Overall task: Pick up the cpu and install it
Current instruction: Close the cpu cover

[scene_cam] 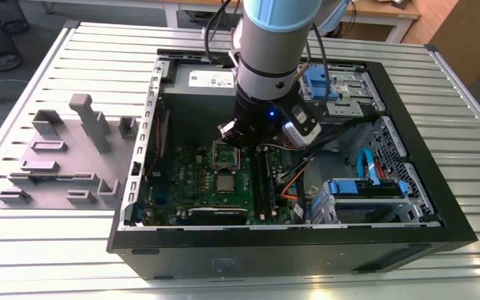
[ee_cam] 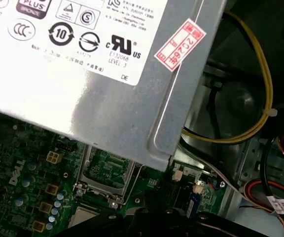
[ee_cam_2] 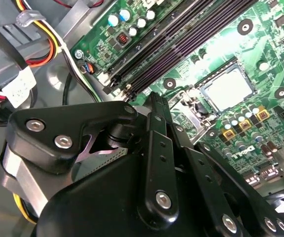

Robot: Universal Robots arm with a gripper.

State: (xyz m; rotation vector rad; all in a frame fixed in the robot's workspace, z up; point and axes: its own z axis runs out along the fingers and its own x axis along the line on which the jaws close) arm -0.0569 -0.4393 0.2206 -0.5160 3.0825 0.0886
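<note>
Gripper (scene_cam: 245, 139) hangs low inside the open pc case (scene_cam: 440, 206) in the exterior view, just above the motherboard (scene_cam: 194, 194). It's closed. The cpu (scene_cam: 225, 182) lies flat on the board, silver top up, a little past the gripper's tip and clear of it. The socket frame (scene_cam: 225, 156) stands open between the gripper and the cpu. Well away from the gripper, outside the case, lilac-grey holder blocks (scene_cam: 65, 156) sit on the slatted table (scene_cam: 57, 250).

Second wrist view is closer: I get the gripper (ee_cam_2: 154, 101) as black linkage and bolts. The cpu (ee_cam_2: 228, 89) sits square in its socket recess, ahead of the tip and off to one side, not touching. Memory slots (ee_cam_2: 181, 44) run past the tip on the far side. A wire bundle (ee_cam_2: 38, 54) of red, yellow and black leads lies beside the gripper body.

First wrist view adds the other direction. The grey power-supply box (ee_cam: 83, 74) looms beyond the gripper (ee_cam: 149, 224). The socket frame (ee_cam: 107, 170) is open with green board visible through it. I see an edge of the cpu (ee_cam: 85, 217) just beside the gripper body. A yellow cable (ee_cam: 265, 74) loops off to the side.
</note>
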